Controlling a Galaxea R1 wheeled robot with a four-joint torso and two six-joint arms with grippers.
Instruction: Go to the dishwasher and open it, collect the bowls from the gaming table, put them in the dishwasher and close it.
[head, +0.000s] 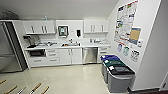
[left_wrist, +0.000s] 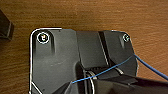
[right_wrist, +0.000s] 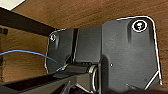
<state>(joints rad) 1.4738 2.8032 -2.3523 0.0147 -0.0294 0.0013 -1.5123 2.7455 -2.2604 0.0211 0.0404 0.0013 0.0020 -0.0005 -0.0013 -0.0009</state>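
The dishwasher (head: 90, 55) stands across the room under the white counter (head: 75, 46), right of the sink. Its brushed steel front is closed, with a long bar handle along its top edge. White cabinet doors (head: 70, 56) flank it on the left and white drawers (head: 103, 51) on the right. A stretch of pale floor (head: 67, 78) lies between me and it. The bowls and most of the gaming table are out of view. Both wrist views look past the robot's own dark plate at brown wood (left_wrist: 100, 15) (right_wrist: 82, 12) close behind it.
A steel fridge (head: 10, 50) stands at the left. Three lidded bins (head: 117, 72) line the right wall under posters (head: 126, 22). Several rods with wooden handles (head: 35, 88) poke in at the bottom left. A thin blue cable (left_wrist: 150, 66) crosses each wrist view.
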